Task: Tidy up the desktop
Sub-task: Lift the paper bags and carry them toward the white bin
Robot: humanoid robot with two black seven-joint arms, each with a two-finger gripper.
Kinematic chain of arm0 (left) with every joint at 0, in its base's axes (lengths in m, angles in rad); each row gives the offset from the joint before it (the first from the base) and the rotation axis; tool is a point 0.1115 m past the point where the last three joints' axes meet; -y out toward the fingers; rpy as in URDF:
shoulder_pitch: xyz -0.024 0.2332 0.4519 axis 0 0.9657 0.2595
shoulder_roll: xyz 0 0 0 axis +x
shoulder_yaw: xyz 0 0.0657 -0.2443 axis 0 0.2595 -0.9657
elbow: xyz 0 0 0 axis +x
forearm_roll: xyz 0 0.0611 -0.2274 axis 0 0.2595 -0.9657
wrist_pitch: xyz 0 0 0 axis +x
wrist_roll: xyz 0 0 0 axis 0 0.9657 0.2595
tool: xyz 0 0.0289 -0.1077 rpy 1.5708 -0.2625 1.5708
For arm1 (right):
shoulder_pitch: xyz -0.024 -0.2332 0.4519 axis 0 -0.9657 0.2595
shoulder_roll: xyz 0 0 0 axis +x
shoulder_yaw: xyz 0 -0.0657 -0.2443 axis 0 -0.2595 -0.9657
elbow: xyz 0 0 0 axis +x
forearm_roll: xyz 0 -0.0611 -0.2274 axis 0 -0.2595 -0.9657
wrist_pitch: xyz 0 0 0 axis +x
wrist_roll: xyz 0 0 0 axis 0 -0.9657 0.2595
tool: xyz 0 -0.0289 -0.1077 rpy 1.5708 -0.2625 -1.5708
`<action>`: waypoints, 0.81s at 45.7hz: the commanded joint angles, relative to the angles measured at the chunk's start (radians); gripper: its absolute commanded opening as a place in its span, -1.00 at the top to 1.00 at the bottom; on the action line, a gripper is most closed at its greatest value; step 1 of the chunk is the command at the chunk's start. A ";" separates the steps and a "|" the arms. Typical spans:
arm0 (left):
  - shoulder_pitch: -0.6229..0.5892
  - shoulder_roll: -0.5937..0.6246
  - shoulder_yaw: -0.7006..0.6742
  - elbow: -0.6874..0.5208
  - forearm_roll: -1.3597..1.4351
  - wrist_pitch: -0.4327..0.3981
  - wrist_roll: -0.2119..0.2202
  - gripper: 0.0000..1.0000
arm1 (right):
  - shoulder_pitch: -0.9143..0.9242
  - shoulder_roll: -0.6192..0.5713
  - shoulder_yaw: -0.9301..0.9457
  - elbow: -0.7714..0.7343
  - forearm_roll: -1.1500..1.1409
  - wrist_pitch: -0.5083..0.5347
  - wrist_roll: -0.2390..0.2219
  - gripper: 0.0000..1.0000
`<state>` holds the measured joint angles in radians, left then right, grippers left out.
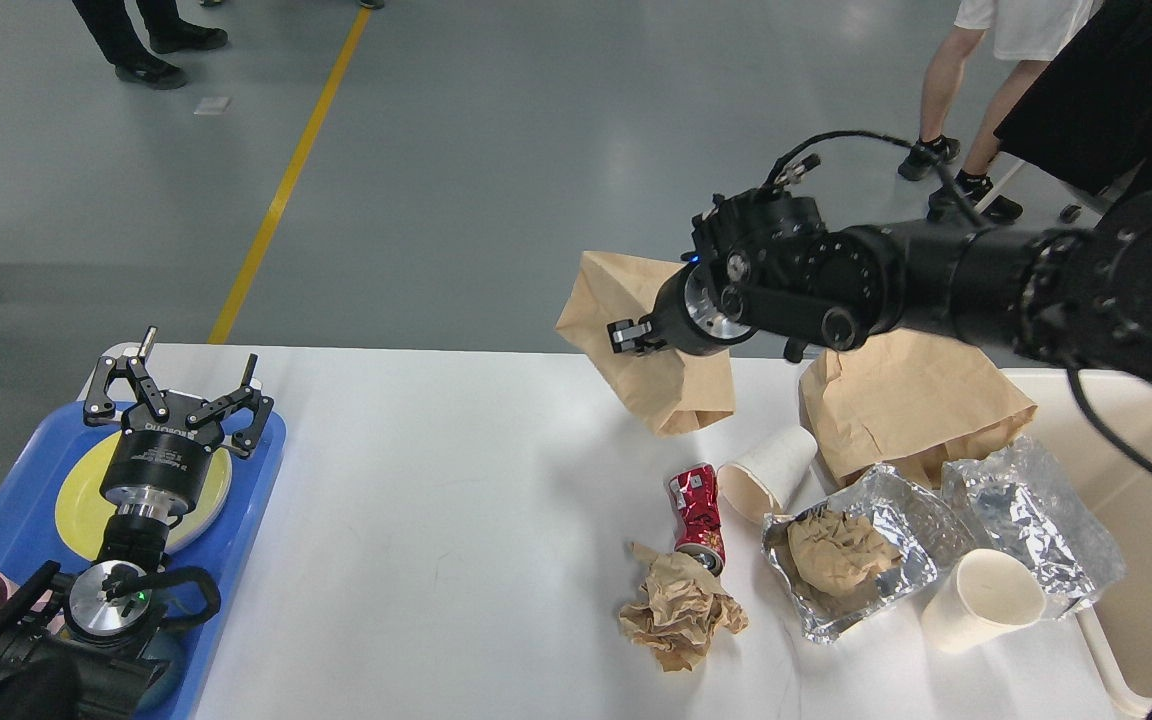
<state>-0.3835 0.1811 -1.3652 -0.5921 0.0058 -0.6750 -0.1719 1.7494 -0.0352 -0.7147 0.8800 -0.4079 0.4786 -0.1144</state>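
Both arms are matte black, built of thick rounded segments. The right arm (946, 275) has a ring of small screws around its big joint housing and a thin black cable looping above the wrist. A silver disc sits behind the right gripper (626, 335). The left gripper (176, 390) has 2 black linkage fingers on a black cylinder (white lettering, unreadable) with a silver collar.

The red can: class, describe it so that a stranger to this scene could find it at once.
Start at the white desktop and look at the litter on its right half. Among it, the red can lies on its side between a tipped paper cup and crumpled brown paper. It alone is red and dented.
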 commanded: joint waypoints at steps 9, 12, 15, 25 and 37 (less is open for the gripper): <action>0.000 0.001 0.000 0.000 0.000 0.000 0.000 -0.93 | 0.403 -0.127 -0.282 0.348 0.236 0.164 0.001 1.00; 0.002 0.001 0.000 0.000 0.000 0.000 0.000 -0.93 | 0.478 -0.170 -0.351 0.443 0.277 0.163 0.009 1.00; 0.002 0.001 0.000 0.000 -0.001 0.000 0.000 -0.93 | 0.573 -0.190 -0.454 0.539 0.342 0.160 0.022 1.00; 0.000 0.001 0.000 0.000 -0.001 0.002 0.000 -0.93 | 0.699 -0.180 -0.721 0.681 0.432 0.167 0.188 1.00; 0.002 0.001 -0.002 0.000 -0.001 0.002 -0.001 -0.93 | 0.743 -0.187 -0.841 0.709 0.466 0.167 0.173 1.00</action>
<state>-0.3820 0.1824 -1.3652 -0.5921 0.0047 -0.6721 -0.1734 2.4867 -0.2158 -1.5034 1.5869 0.0545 0.6467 0.0626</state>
